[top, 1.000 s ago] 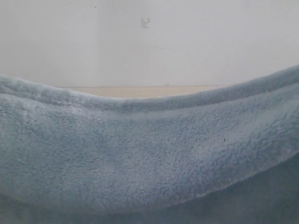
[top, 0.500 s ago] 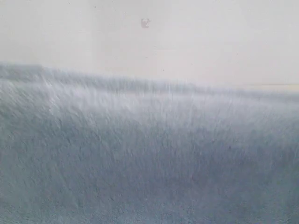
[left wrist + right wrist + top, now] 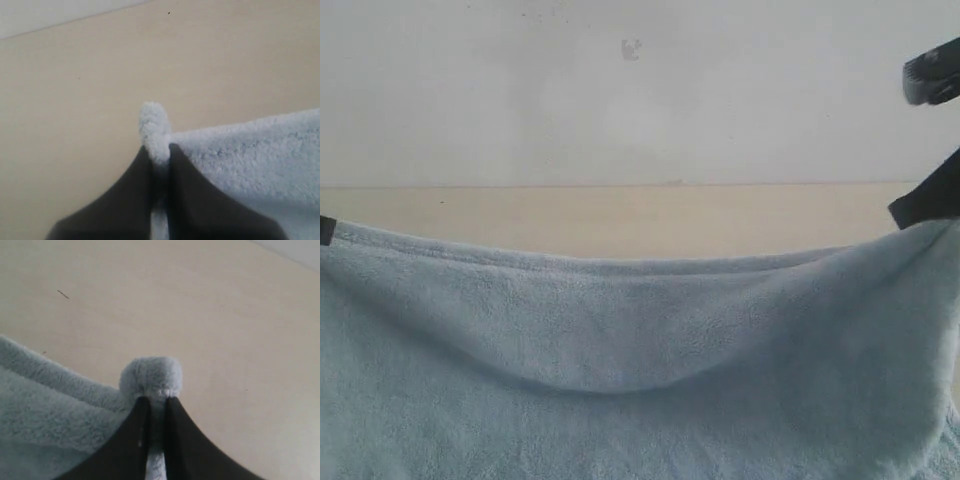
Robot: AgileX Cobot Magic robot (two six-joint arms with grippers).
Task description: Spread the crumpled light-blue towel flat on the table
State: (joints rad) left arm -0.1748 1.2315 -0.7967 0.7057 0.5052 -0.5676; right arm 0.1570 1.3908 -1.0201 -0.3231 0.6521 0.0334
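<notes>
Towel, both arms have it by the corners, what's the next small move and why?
Probably ease the left gripper and right gripper slightly apart. Each is shut on a corner of the towel, yet its top hem sags in the middle, so tightening it first should help it lie flat on the table.

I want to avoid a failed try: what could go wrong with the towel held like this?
The left gripper and right gripper each pinch only a small corner tuft of the towel; it may slip. The top edge sags between them, so it may land wrinkled on the table.
</notes>
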